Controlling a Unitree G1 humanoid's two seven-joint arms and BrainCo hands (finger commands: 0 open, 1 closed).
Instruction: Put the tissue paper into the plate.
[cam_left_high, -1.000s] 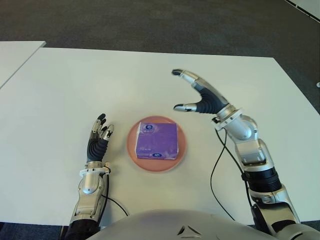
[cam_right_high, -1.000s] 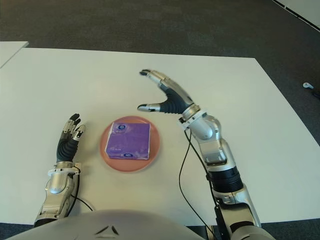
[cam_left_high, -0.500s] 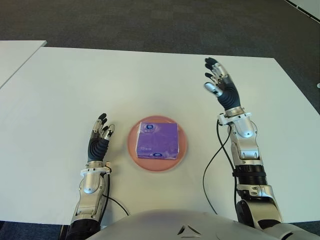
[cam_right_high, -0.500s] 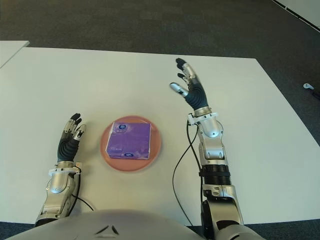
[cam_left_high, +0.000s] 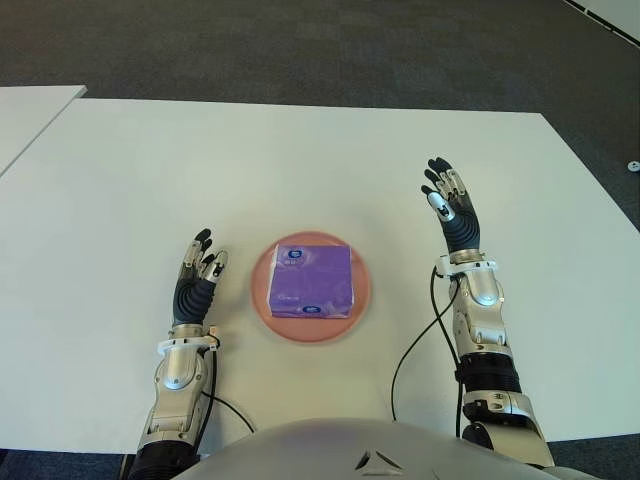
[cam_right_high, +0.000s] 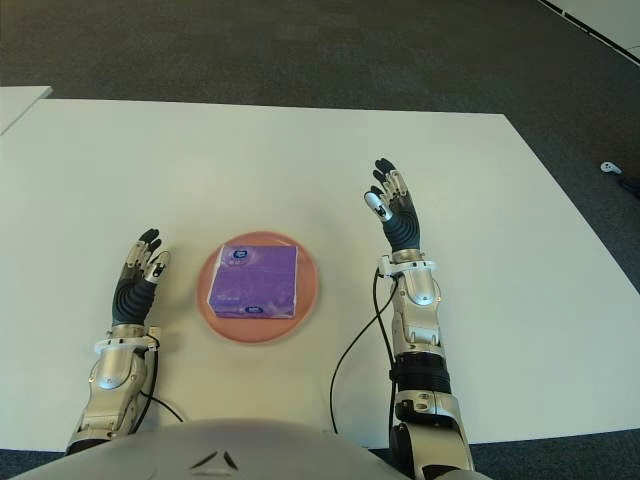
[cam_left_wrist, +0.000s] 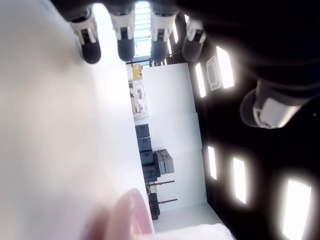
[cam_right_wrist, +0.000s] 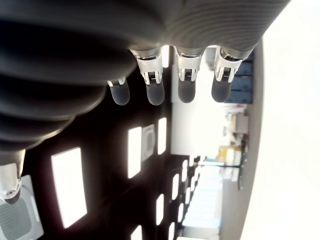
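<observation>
Purple square tissue paper (cam_left_high: 311, 281) lies flat in the pink plate (cam_left_high: 361, 296), each robot hand spread.

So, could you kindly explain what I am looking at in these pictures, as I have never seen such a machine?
This is a humanoid robot with two arms, each ending in a hand with several fingers. The two wide pictures come from a stereo camera on its head, looking down at a white table. The two close pictures come from cameras on its wrists, each looking along its own fingers. On the table sits a pink plate, and a purple pack of tissue paper lies in it. The left hand shows left of the plate, the right hand right of it. Both have their fingers spread and hold nothing.
</observation>
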